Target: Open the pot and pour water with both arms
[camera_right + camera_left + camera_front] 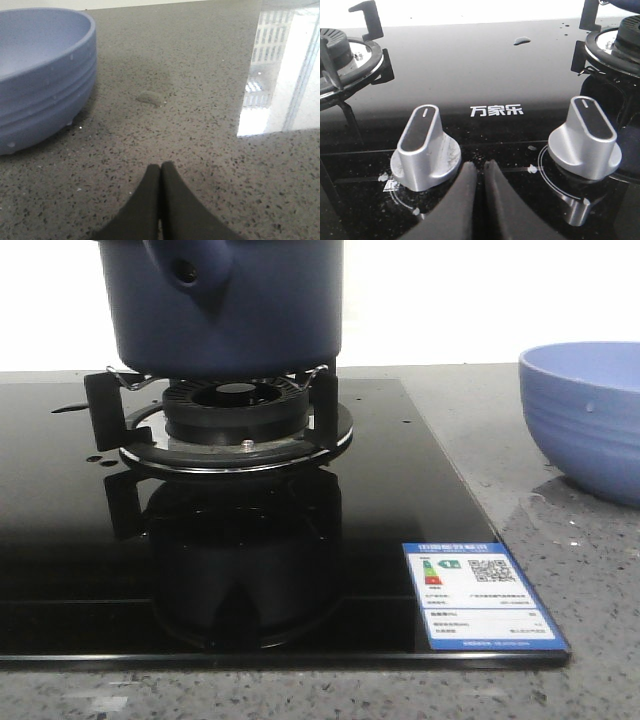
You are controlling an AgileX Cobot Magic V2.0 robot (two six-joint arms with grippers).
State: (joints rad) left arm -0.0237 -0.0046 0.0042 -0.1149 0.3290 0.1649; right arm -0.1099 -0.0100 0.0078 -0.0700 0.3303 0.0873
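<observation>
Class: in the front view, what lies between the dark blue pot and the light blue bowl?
Front view: between pot and bowl lie only the black glass hob edge and speckled grey counter, nothing standing there.

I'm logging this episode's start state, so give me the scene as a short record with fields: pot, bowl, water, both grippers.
pot: dark navy pot sits on the burner stand of the black glass hob; its top is out of frame
bowl: periwinkle bowl on the grey counter, to the right of the hob
water: drops on the hob and a wet patch on the counter
left gripper: shut, empty, above the hob's two knobs
right gripper: shut, empty, over the counter beside the bowl
</observation>
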